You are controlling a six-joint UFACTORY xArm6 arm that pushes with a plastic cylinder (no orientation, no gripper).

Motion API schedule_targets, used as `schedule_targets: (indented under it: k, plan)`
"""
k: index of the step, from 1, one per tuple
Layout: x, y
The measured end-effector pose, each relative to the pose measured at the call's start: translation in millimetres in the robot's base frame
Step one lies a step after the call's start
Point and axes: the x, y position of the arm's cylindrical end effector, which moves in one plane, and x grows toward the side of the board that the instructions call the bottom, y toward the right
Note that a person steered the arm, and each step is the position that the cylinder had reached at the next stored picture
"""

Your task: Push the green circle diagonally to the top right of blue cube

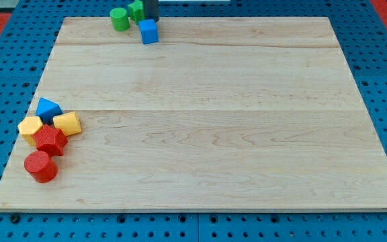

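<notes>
Green circle [119, 19] at view's top edge of bench [200, 121], just left of and above blue cube [149, 31].
My tip [150, 18]: dark rod enters at top, its very end hidden or just above the blue cube, beside a second green block [136, 9], shape unclear. Gripper on this rig looks empty, so nothing held. At view's left, a touching cluster: blue block [48, 108], two yellow blocks [30, 128] [68, 124], red block [50, 141], red cylinder [41, 166]. No containers shown.
</notes>
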Motion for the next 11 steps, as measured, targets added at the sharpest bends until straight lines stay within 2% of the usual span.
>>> schedule_targets:
  k: [1,2,3,4,5,6,7,8,9,10,11]
  plan:
    - [60,-8]
    - [76,-72]
    - [46,-147]
    - [-3,-144]
    - [-4,-129]
    - [-4,-88]
    - [13,29]
    - [51,86]
    - [111,141]
    - [130,184]
    - [110,86]
